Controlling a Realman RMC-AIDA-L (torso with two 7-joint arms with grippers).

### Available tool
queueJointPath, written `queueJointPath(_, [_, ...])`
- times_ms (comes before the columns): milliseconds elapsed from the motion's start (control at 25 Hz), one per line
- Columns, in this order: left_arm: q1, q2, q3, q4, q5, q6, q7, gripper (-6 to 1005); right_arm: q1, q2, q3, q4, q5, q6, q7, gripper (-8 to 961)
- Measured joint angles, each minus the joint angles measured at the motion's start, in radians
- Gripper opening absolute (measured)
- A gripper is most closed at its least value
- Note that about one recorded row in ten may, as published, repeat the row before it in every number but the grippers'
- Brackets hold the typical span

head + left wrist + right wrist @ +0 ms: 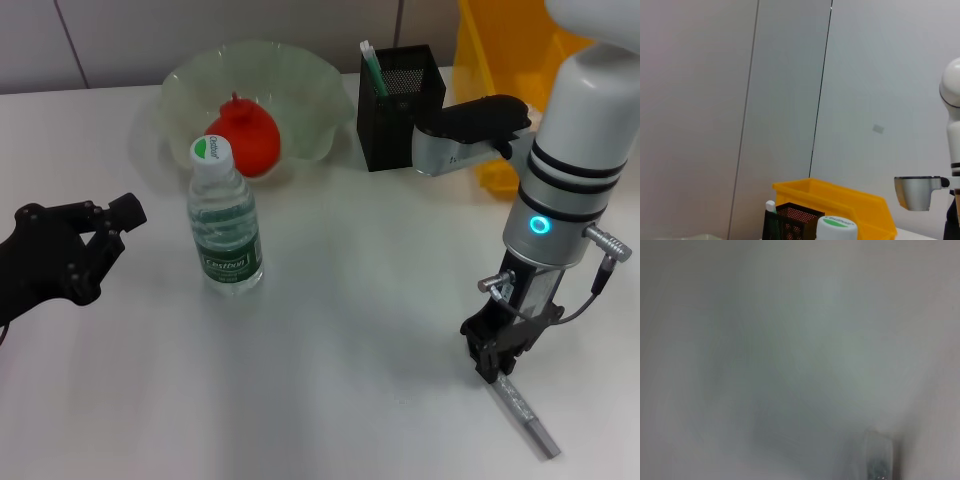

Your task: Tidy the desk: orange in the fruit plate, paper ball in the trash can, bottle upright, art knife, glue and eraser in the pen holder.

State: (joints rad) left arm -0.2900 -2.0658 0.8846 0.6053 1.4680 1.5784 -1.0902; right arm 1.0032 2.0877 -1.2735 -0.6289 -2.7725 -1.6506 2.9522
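- Two arms are seen in the head view; largest item first: yellow trash can (490,60) is set at the far right, behind the right arm, partly hidden. No paper ball is visible anywhere.
- Fruit plate (300,85) is placed far centre-left, w/ the orange (245,135) already lying in it – that step is judged done.
- Pen holder (400,95) is stood just beside the plate, betw. plate & trash can; a white-green stick is seen poking out at its corner. No eraser is visible.
- Bottle (225,225) is stood upright, cap up, in front of the plate – also judged done.
- Left gripper (105,235) is held near the left edge, apart from the bottle, fingers nearly shut, nothing held; judged idle.
- Right gripper (497,362) is lowered at near right onto one end of the art knife (525,412), a thin grey bar lying flat on the desk. Whether the fingers are clamped on it can't be told.
- Step in hand: knife pickup is judged. Next: lift, carry over to the holder, tip downward, drop in.
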Motion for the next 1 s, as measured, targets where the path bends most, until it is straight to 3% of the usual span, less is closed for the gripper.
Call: queueJointPath(1000, [0.006,0.001,-0.013,-0.009,0.000,0.005,0.004,27,-0.001,0.001,-0.011,0.008,0.001,0.005,0.000,141])
